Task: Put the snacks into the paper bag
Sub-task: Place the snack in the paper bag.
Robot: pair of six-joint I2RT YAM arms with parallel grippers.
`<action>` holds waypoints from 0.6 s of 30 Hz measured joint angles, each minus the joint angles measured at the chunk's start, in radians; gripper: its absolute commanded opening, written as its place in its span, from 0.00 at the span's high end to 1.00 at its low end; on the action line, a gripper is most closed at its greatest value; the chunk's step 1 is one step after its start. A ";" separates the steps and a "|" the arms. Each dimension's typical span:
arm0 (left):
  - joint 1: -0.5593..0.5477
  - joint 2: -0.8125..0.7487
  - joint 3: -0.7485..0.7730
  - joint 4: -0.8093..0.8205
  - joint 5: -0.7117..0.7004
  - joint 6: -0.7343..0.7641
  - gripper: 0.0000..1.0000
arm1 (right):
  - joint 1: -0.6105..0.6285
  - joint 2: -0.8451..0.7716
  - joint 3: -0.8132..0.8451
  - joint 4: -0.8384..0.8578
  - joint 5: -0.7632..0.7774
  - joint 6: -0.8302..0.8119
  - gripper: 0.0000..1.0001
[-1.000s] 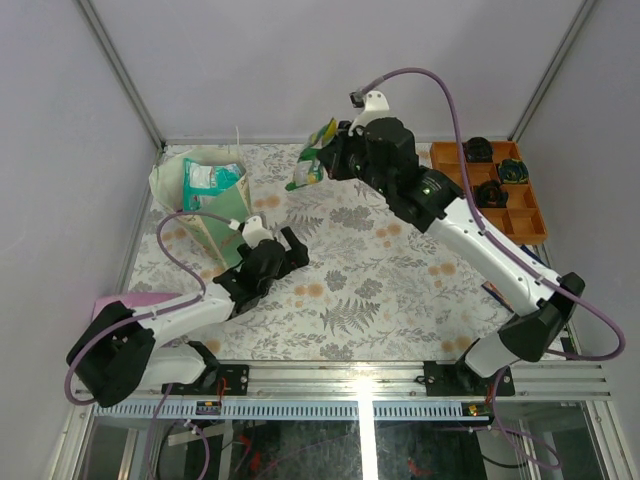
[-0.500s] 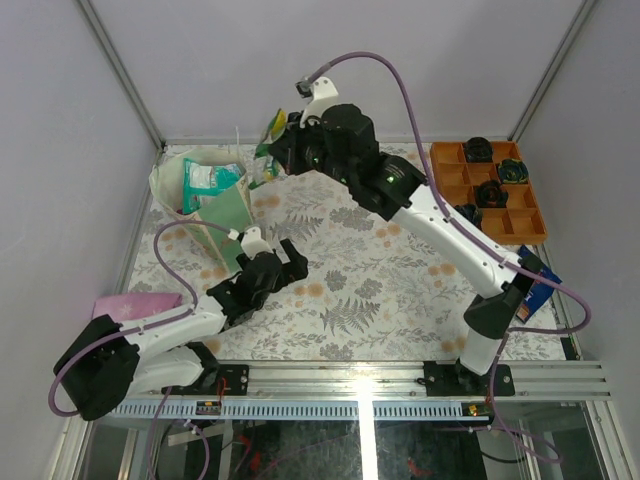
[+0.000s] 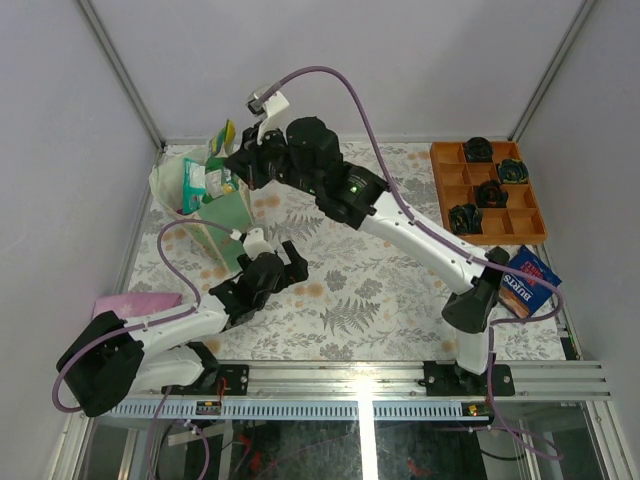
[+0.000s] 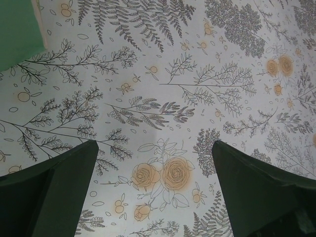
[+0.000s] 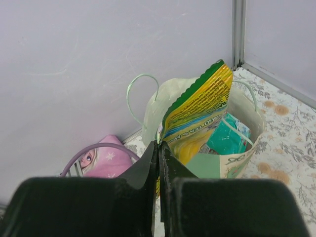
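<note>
My right gripper [image 3: 232, 158] is shut on the edge of a yellow-and-green snack packet [image 3: 221, 143], holding it just above the open mouth of the paper bag [image 3: 226, 210] at the back left. In the right wrist view the gripper [image 5: 159, 146] pinches the packet [image 5: 200, 111] over the bag's rim [image 5: 243, 104], and a teal packet [image 5: 224, 140] lies inside. A blue BURTS crisp bag [image 3: 526, 280] lies at the table's right edge. My left gripper [image 3: 291, 256] hangs open over the floral cloth, just right of the bag, nothing between its fingers [image 4: 49, 190].
An orange compartment tray [image 3: 527, 226] with dark round objects sits at the back right. A flat pink cartoon-girl item [image 3: 140, 302] lies at the left edge, beside the bag. The bag's mint-green side [image 4: 17, 29] shows at the left wrist view's top left corner.
My right arm has swung left with the yellow-green packet, from the back middle of the table to above the paper bag. The left arm has barely moved.
</note>
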 measured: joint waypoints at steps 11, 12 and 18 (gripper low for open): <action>0.000 -0.001 0.000 0.000 0.000 0.007 0.00 | 0.011 0.068 -0.023 0.097 -0.020 -0.056 1.00; 0.000 -0.001 0.000 0.000 0.000 0.008 0.00 | 0.014 0.067 -0.031 0.108 -0.019 -0.064 1.00; 0.000 0.005 0.000 0.000 0.000 0.011 0.00 | 0.069 0.020 -0.124 0.157 0.019 -0.139 1.00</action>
